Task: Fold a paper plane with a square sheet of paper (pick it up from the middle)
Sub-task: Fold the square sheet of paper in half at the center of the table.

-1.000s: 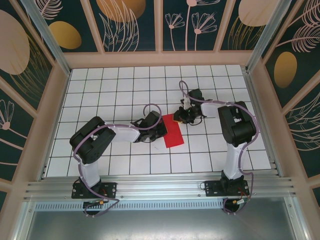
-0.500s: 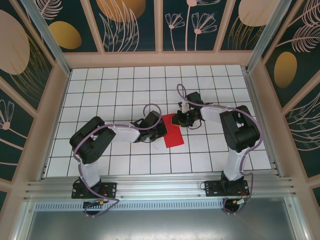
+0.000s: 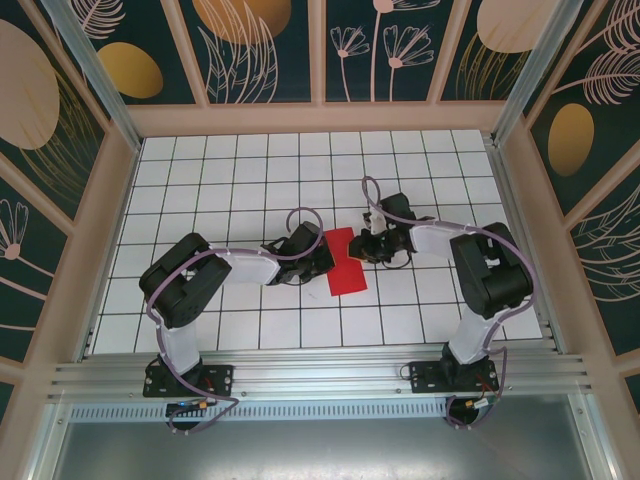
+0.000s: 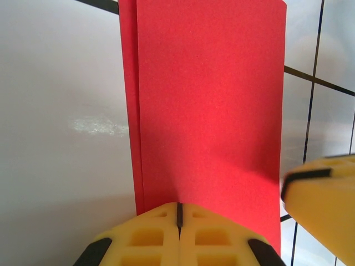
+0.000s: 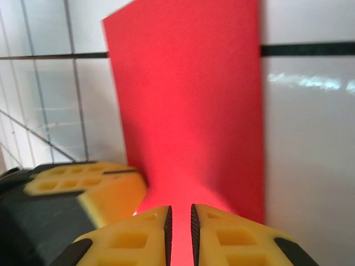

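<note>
No text, label, brand or number can be read; any marking on the arm bases (image 3: 188, 378) is perhaps too small to make out.

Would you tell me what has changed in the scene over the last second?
The right arm swung its elbow outward to the right and toward the near side, while the right gripper shifted slightly toward the near side at the far end of the folded bright red paper sheet. Nothing was taken or released. The left gripper, shut at the sheet's left edge, and the sheet stayed put.
</note>
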Controlling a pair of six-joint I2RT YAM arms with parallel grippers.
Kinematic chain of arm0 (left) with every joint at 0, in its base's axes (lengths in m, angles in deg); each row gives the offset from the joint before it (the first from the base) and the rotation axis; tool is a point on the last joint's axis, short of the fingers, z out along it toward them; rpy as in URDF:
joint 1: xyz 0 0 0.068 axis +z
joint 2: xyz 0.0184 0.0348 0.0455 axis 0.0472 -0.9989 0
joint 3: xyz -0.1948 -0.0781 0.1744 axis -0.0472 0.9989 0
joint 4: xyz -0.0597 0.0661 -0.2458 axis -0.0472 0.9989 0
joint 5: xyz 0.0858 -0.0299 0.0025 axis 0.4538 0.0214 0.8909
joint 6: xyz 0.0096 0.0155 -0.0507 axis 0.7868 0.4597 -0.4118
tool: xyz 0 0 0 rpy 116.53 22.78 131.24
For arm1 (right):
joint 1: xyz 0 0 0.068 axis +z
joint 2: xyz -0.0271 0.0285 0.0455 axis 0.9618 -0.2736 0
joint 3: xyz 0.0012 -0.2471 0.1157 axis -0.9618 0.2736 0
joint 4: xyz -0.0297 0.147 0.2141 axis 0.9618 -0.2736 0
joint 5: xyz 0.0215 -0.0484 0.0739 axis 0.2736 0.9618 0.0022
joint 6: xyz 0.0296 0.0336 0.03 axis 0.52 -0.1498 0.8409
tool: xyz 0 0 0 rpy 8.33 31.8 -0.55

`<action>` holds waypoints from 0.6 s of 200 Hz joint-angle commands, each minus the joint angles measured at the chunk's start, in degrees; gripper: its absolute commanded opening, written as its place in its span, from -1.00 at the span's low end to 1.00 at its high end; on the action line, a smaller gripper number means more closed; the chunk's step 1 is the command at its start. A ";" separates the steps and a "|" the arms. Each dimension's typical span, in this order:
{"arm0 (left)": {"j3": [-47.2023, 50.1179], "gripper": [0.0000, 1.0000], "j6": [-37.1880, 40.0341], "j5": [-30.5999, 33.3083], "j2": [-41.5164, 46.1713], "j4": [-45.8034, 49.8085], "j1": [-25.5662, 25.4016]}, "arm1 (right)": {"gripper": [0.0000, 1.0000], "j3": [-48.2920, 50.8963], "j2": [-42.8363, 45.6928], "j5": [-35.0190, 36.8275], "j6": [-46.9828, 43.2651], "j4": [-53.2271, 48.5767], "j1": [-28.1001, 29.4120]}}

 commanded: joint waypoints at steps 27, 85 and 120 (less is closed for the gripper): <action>2.08 -0.99 1.18 1.32 -2.88 7.86 -0.27 | -0.58 8.07 0.61 -0.48 2.10 3.40 0.66; 2.26 -0.99 1.44 1.32 -2.69 7.95 -0.34 | -0.57 8.49 6.92 0.58 1.81 0.14 1.00; 2.00 -0.99 1.62 1.24 -2.86 8.02 -0.33 | -0.58 12.08 9.99 -0.84 3.60 1.82 2.83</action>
